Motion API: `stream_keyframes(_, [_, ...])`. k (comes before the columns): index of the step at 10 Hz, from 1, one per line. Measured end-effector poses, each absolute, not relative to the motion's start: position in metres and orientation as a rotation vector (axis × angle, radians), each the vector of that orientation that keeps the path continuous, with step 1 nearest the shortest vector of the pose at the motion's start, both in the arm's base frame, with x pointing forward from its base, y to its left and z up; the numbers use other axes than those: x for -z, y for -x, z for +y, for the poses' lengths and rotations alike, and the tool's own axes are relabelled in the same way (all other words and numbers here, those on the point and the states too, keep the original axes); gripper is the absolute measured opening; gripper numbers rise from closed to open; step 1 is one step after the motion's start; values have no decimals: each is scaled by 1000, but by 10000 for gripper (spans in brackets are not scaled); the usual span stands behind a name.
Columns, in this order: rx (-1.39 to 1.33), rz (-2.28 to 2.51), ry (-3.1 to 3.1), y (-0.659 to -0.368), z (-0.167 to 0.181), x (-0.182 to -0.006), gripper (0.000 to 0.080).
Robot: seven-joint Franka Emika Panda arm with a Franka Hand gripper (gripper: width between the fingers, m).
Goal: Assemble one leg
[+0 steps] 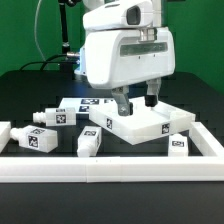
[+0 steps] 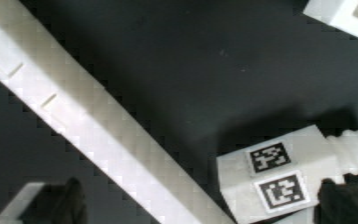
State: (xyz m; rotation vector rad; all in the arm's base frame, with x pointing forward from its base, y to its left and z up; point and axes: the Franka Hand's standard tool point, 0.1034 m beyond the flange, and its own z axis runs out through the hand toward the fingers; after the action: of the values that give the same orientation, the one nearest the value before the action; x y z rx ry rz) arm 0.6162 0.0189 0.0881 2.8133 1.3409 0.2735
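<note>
Several white legs with black-and-white tags lie loose on the black table: two at the exterior view's left point(image 1: 62, 115), one at the front point(image 1: 90, 141), one at the right point(image 1: 180, 146). The wide white tabletop point(image 1: 150, 128) lies flat in the middle. My gripper point(image 1: 136, 101) hangs open and empty above the front rail. In the wrist view one leg point(image 2: 286, 168) lies on the table beside a long white bar point(image 2: 87, 110). It lies close to one finger point(image 2: 348, 195) of my gripper point(image 2: 194, 208), but nothing is between the jaws.
A low white rail point(image 1: 110, 168) runs along the front of the table and up the exterior view's right side. The rail's left side shows at the far left edge. A white corner point(image 2: 345, 14) shows in the wrist view; I cannot tell what it is.
</note>
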Motion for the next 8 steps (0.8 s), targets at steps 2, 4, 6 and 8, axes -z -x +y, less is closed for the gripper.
stream_keyframes(2, [-281, 1344, -2809, -615, 18, -87, 649])
stream_keyframes(4, [-280, 1344, -2808, -615, 18, -87, 649])
stream_keyframes(6, [-255, 1180, -2900, -600, 22, -86, 649])
stream_keyframes(8, [-191, 918, -3024, -558, 62, -89, 649])
